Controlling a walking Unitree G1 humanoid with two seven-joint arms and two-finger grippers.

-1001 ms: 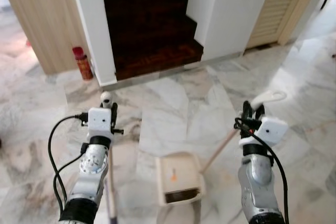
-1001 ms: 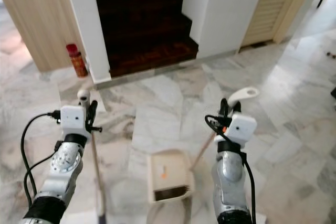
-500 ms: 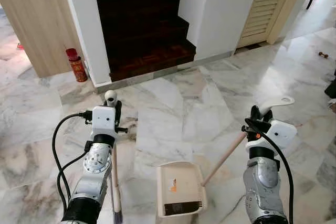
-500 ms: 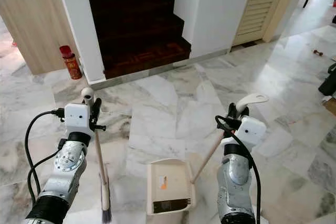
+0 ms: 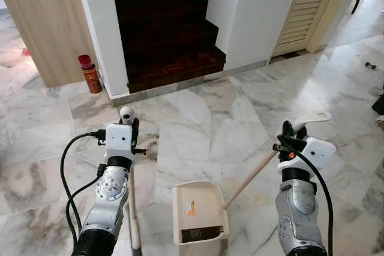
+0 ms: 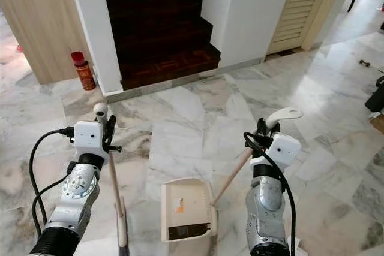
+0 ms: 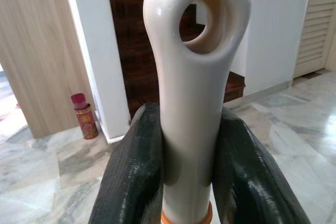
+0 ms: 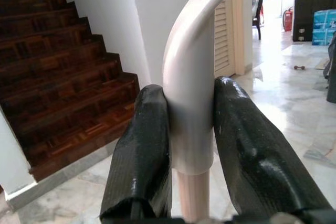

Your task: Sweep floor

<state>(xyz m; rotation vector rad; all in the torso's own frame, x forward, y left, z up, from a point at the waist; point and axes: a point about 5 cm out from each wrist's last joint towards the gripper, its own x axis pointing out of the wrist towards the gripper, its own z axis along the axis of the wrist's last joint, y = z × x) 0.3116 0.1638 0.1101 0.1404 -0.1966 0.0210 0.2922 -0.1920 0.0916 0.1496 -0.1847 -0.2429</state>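
Left gripper (image 7: 186, 171) is clamped on the top of the broom (image 5: 127, 166), black fingers (image 7: 134, 177) squeezing the cream handle just below its hanging hole. Broom stands close to upright, long axis running from the gripper down to the marble floor (image 5: 198, 118), head at the very bottom edge of the head views so I can't make out the bristles.

Compared with half a second back, the whole view has shifted a bit, so that's the robot moving. The dustpan (image 5: 198, 211) now sits a touch further left between the arms, and both tools look carried along, no sweeping stroke started yet as far as I can judge.

Dustpan hangs just above the floor, between the two arms and near the robot. Which end is its mouth I can't tell. Its long handle (image 5: 255, 172) slopes up and to the right.

Right gripper (image 8: 191, 129) is closed around that handle just below its curved white grip, which points right, toward the louvered door (image 5: 306, 4).
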